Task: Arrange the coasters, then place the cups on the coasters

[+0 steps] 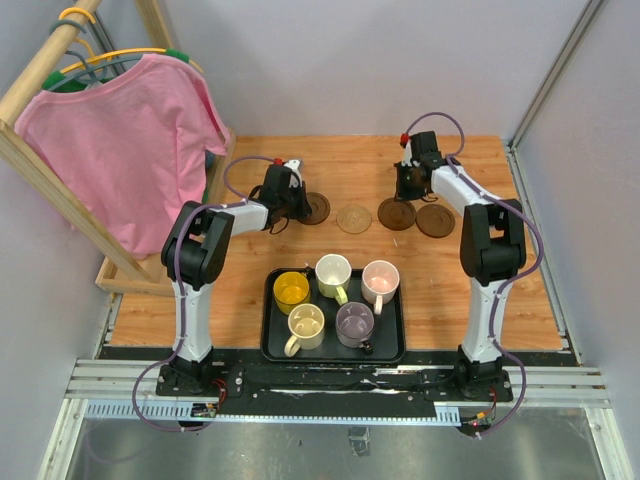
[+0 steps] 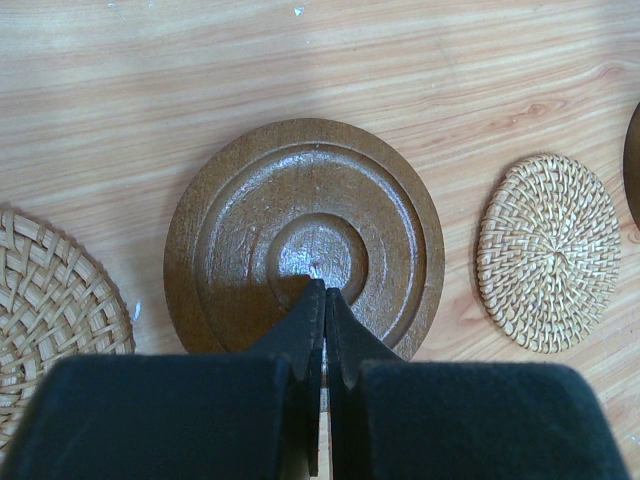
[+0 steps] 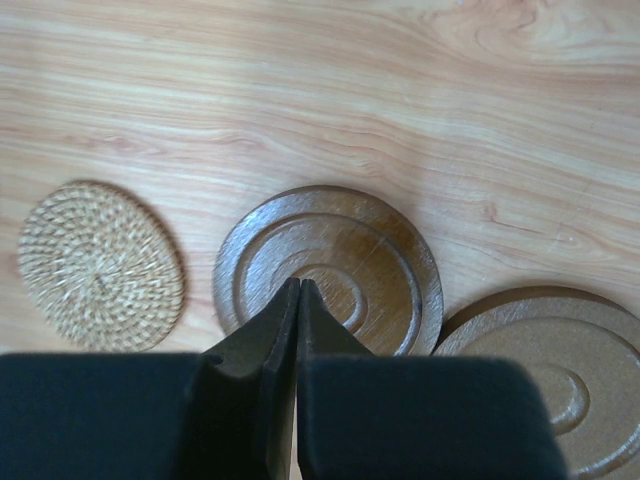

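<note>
While the top camera is giving us the whole wooden table [image 1: 235, 300], only the left wrist camera is showing the far-left tan coaster [image 2: 50, 300], which the left arm is covering from above.

Going left to right, we are seeing the left gripper [image 2: 322, 292] with its fingers pressed together and holding nothing. Its tips are hanging over the central ring of the first dark coaster [image 2: 305, 235], and we cannot tell whether they are touching it. To this gripper's right, the second tan coaster [image 2: 548, 252] is lying apart from the dark one.

The right wrist camera is showing that tan disc to the left of the right gripper [image 3: 298, 288]. These fingers are likewise closed and empty, with their tips over the middle dark coaster [image 3: 345, 255]. Just beside that one, to the gripper's right, the last dark coaster [image 3: 550, 370] is lying.

Only the top view is taking in the black tray [image 1: 325, 352], which is sitting nearer the arm bases than both grippers. It is carrying the yellow cup [image 1: 291, 290], cream cup [image 1: 305, 322], whitish-green cup [image 1: 333, 270], purple cup [image 1: 355, 322] and pink cup [image 1: 380, 278].

The coasters are lying flat and, being round, are showing no long axis, though their row is running left to right. The cups are standing upright with their mouths up.
</note>
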{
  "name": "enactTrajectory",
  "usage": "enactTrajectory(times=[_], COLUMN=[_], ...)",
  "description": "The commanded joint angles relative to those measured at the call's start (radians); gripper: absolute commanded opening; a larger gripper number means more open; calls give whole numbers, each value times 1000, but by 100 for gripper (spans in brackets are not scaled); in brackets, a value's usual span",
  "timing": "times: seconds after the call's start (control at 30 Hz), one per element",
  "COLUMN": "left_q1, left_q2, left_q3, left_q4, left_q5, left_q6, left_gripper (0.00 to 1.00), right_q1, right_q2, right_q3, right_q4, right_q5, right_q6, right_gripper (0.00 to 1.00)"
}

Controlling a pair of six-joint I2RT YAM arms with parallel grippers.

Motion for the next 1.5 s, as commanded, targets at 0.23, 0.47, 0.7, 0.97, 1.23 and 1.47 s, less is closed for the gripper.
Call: enactTrajectory(times=[0.23,0.47,0.7,0.97,1.23,1.47], left_q1=[-11,-11,-10,-12,-10,-11], left_q2=[24,26,28,35,35,33], left_q3=[-32,-35,-41,-39,-39,-41], left_q4=[-149,-152,-151,-151,-154,-160], left_q5=[-4,-4,-6,-6,-8,-28], left_q6=[7,-7,-10,-15,-13,-14], left_gripper=[0,1,1,1,0,1], right_q1=[147,195,200,201,199,198], right_q2=[-84,-33,25,80,145,171], right_q3=[-93,-76,-56,-41,55,134], right_q4=[33,45,38,42,6,-24], right_q5=[-104,-146,-163,-143,-69,-35], right_q6=[-67,-56,-39,-33,-39,-36], right_gripper=[1,1,1,1,1,1])
